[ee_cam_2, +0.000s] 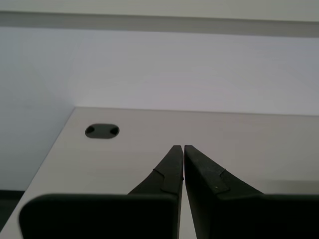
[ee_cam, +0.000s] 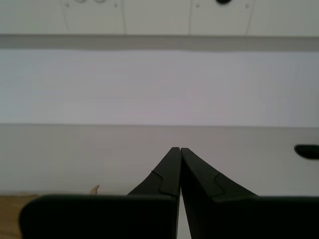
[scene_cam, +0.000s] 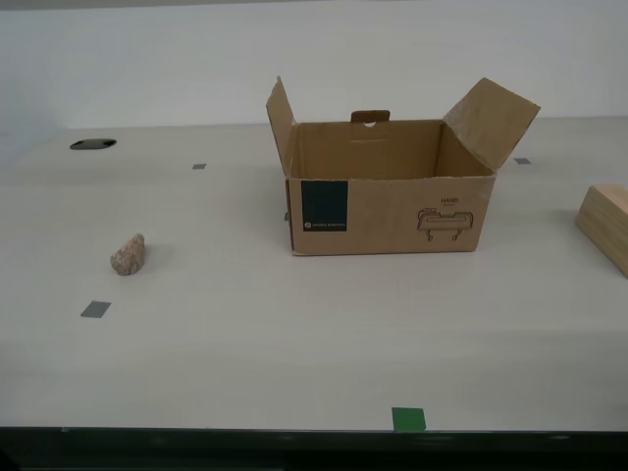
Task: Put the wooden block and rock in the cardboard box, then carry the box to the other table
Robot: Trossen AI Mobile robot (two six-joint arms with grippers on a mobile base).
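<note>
Both my first gripper [ee_cam: 179,150] and my second gripper [ee_cam_2: 179,148] are closed and empty above the cream bench [scene_cam: 294,334], neither yet near the small lumpy beige-pink rock [scene_cam: 129,255], which lies clear of the open brown cardboard box [scene_cam: 388,211]; the flat pale wooden block [scene_cam: 606,226] rests beyond the box's other side.

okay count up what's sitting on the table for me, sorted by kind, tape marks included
Cardboard box: 1
Rock: 1
Wooden block: 1, cut off at the exterior view's right edge
Grey tape squares: 3
Green tape mark: 1
Total: 7
</note>
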